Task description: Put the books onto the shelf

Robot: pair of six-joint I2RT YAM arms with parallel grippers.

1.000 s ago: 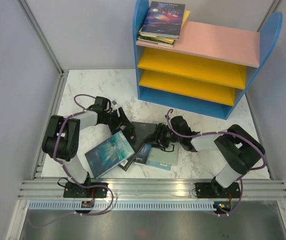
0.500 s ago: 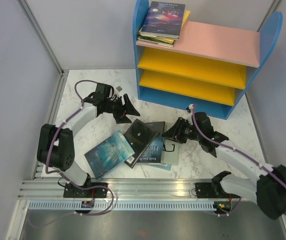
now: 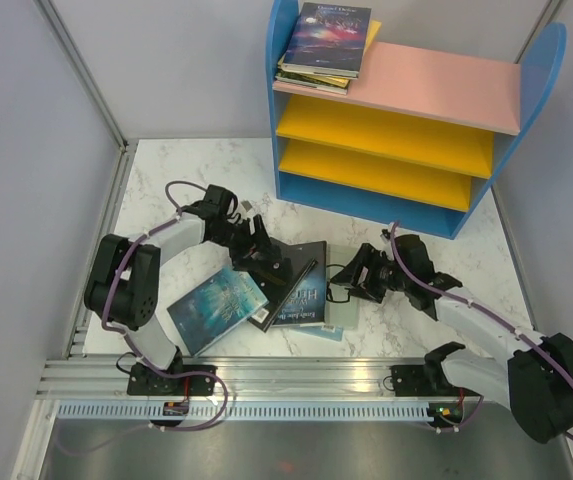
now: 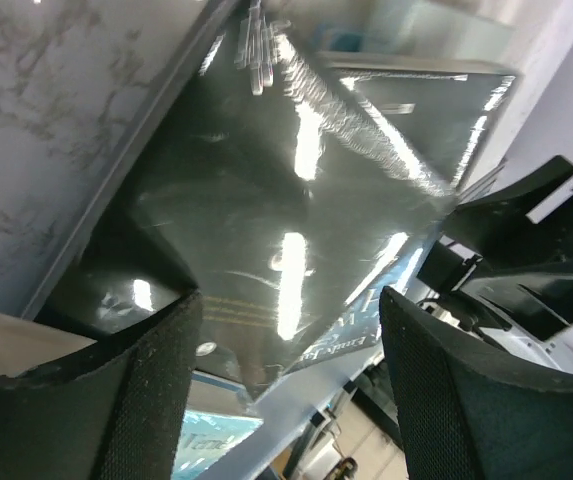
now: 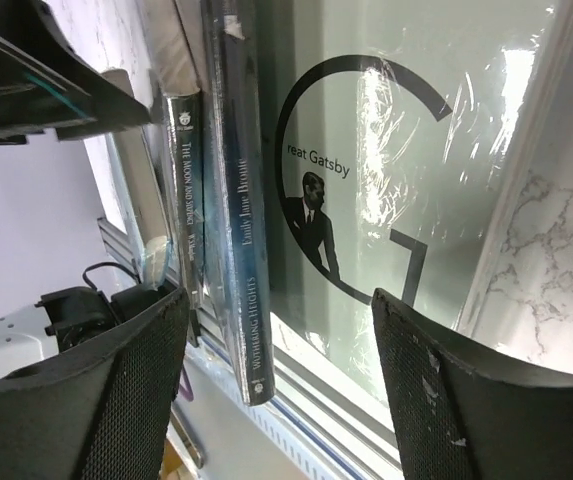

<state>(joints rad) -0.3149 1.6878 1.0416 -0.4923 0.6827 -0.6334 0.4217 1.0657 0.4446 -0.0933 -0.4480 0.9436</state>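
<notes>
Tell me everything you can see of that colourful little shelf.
The shelf stands upright at the far right of the marble table. It looks like painted board: two rounded blue sides, a pink top, two yellow boards below with nothing visible on them. A stack of books lies on the top's left end.

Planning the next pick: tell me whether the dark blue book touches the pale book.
Touching. The right wrist view shows the dark blue book lying on the cover of the pale book, its spine overlapping the edge.

"reat Gatsby" on pale cover (image 5: 406, 150); "Emily Jane Brontë", "Wuthering Heights" on dark spine (image 5: 241, 250)
</notes>
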